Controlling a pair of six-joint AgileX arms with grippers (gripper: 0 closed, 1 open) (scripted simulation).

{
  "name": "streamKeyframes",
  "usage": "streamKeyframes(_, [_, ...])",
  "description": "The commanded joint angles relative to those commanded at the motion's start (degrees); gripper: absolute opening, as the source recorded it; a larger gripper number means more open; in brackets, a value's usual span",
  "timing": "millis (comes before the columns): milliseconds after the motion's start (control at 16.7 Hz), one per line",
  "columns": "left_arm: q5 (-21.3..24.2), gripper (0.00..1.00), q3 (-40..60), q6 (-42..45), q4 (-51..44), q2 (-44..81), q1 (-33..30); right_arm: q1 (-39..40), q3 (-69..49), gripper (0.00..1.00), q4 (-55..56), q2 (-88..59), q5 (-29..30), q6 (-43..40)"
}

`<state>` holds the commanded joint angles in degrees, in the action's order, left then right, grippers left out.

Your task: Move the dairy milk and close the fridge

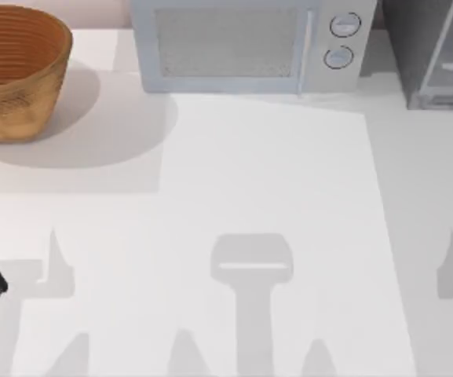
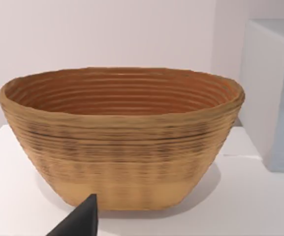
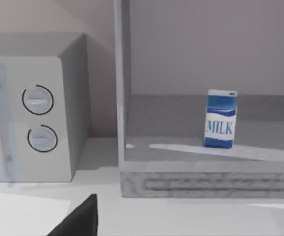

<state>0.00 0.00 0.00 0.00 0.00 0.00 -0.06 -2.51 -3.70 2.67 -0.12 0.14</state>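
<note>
Starting at our fingers: a dark tip of the right gripper (image 3: 80,219) poked into the right wrist view, and a like tip of the left gripper (image 2: 80,219) into the left wrist view; we could not tell whether either pair was apart or together. Ahead of the right gripper, well apart from it, the dairy milk (image 3: 221,118) stood upright inside the fridge (image 3: 205,182), on its grey floor, long axis vertical, "MILK" facing our camera. The fridge stood just beside the microwave (image 3: 38,113), on its knob side, at the table's far right. The right arm looked nearer the carton; the left faced the basket (image 2: 122,142), well away from the fridge. From above the fridge (image 1: 434,55) was cut off and its door hard to make out.
</note>
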Motion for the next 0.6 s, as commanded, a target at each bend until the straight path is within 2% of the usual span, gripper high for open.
streamKeyframes(240, [0.0, 1.0, 0.0, 0.0, 0.0, 0.0, 0.0, 0.03, -6.75, 1.0, -13.39, 8.21, 0.08, -0.05])
streamKeyframes(600, [0.0, 1.0, 0.0, 0.0, 0.0, 0.0, 0.0, -0.11, -20.1, 1.0, -44.69, 24.5, 0.46, -0.46])
